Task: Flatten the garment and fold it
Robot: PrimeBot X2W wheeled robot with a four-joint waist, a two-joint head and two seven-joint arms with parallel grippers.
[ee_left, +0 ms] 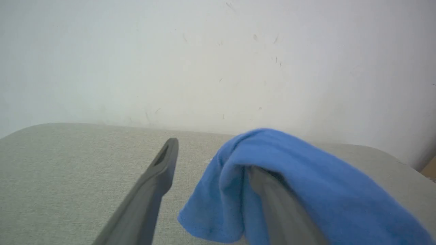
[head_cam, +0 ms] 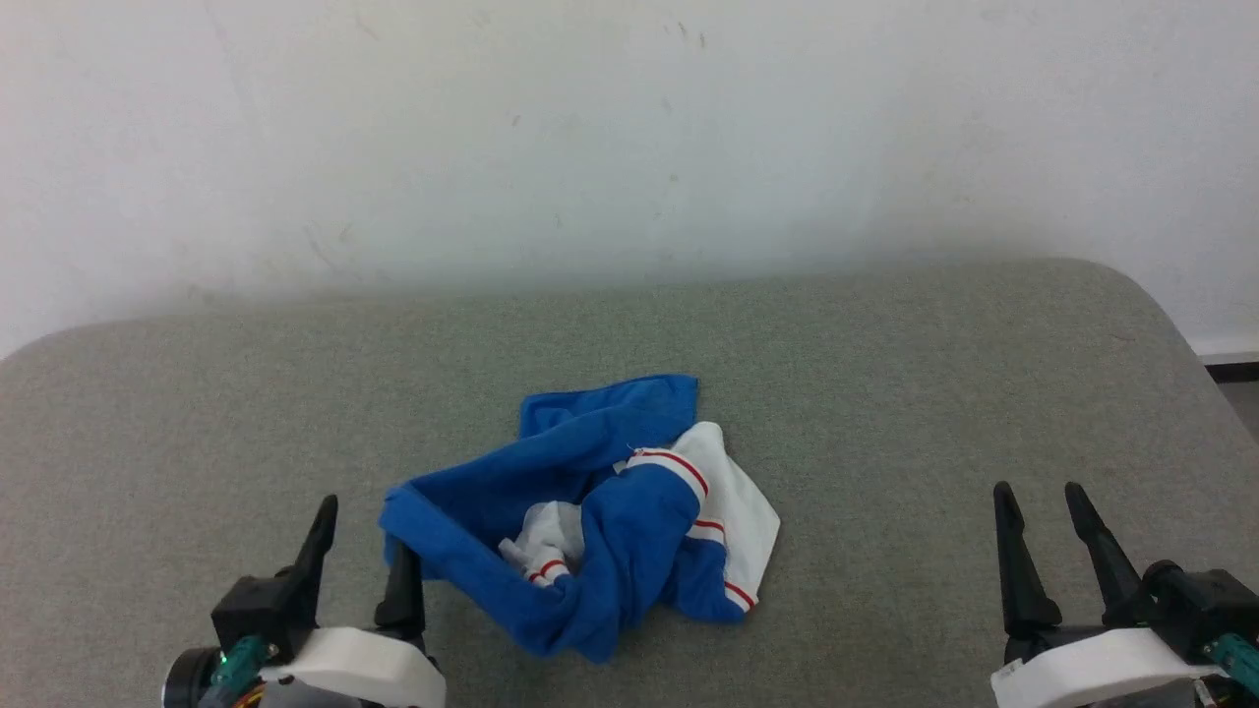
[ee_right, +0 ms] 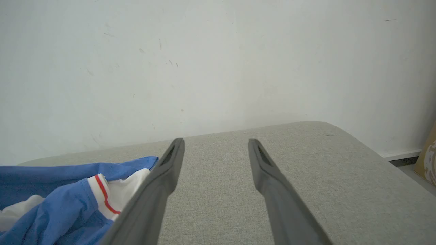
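Crumpled garment (head_cam: 629, 531) on table (head_cam: 885, 393), touching left end effector (head_cam: 364, 531); right end effector (head_cam: 1037, 489) apart.

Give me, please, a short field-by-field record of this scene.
surface: grey padded table against a white wall
garment: crumpled in a heap, neither flattened nor folded
colours: blue body, white sleeve, red-striped trim
left gripper: open, blue fabric draped over one finger
right gripper: open, apart from the garment, to its right
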